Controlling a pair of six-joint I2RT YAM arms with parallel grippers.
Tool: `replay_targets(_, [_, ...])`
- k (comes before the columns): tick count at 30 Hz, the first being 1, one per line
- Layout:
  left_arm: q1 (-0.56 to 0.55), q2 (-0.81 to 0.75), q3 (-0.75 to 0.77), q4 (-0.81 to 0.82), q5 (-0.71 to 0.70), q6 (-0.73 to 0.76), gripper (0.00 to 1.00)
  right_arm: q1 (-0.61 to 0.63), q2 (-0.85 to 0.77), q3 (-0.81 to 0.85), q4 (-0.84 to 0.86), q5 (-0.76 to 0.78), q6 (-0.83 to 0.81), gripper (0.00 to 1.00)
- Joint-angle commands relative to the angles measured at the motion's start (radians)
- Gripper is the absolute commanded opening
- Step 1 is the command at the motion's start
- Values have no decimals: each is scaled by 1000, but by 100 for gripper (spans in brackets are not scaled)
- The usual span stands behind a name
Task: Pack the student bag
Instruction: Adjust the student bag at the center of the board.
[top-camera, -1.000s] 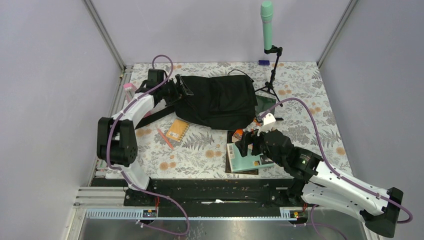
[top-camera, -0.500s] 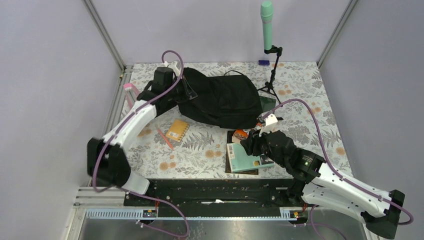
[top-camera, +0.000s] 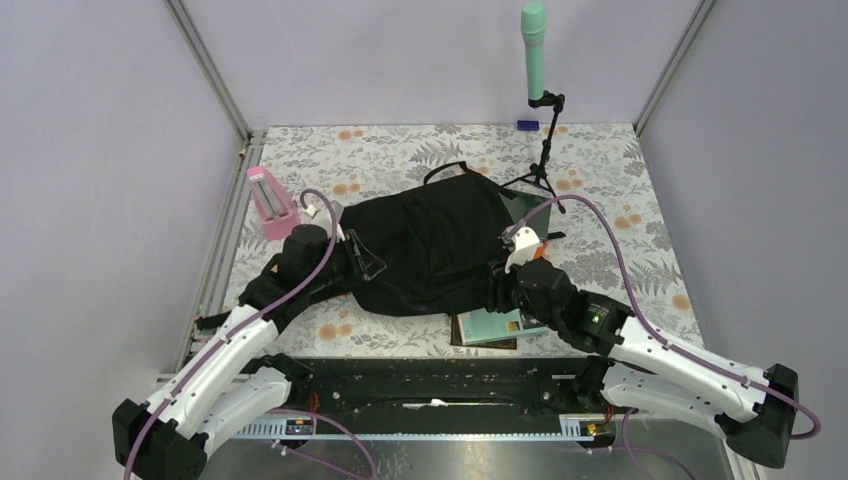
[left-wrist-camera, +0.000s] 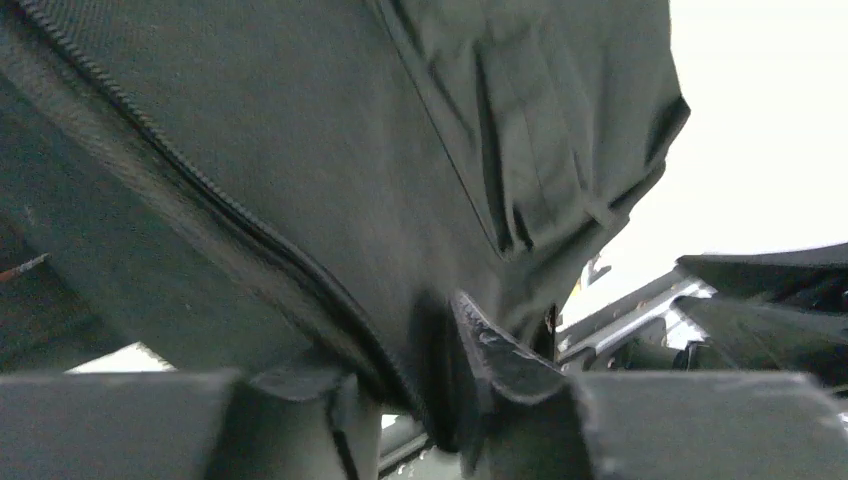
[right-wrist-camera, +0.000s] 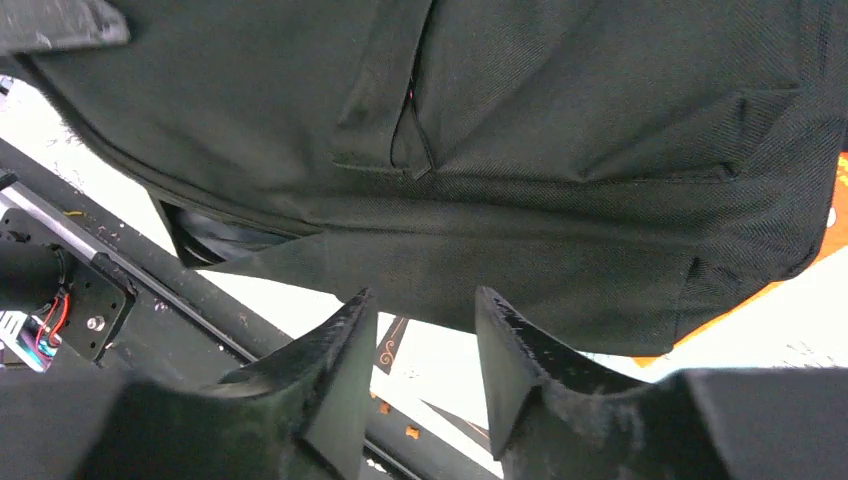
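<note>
Black fabric of the student bag (top-camera: 430, 250) lies across the middle of the surface (top-camera: 620, 260), its near edge overlapping a teal book (top-camera: 492, 326). Left hand (top-camera: 348, 262): closed on the bag's zippered left edge. Right hand (top-camera: 498, 287): fingers part-way apart at the near right corner; whether they clamp fabric cannot be told. Hazards: the thin left pinch may slip under load. An uneven pull would likely drag the book along. The far corner, close to the microphone stand (top-camera: 543, 165), could snag its legs.
</note>
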Motion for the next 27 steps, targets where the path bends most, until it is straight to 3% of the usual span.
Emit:
replay_targets(1, [-9,-90,10,-71,-42,25,39,18,40,67,64,-16,-18,51])
replay_targets(4, [-9,-97,88,-208,-120,122,75,36,57,85,82,-10,-29,61])
replay_targets(7, [-7,-91,151,-307,-246,194,95,56,74,103,97,1,-34,70])
replay_targets(11, [11,-68,207,-366,-361,234,99,96,107,123,106,19,-47,73])
replay_targets(18, [158,-55,225,-295,-268,301,99,168,215,185,188,28,-75,78])
replay_targets(23, [246,-45,218,-187,-189,353,99,252,402,300,254,39,-79,80])
replay_targets(27, [258,-104,168,-118,-278,372,99,318,584,437,305,63,-65,82])
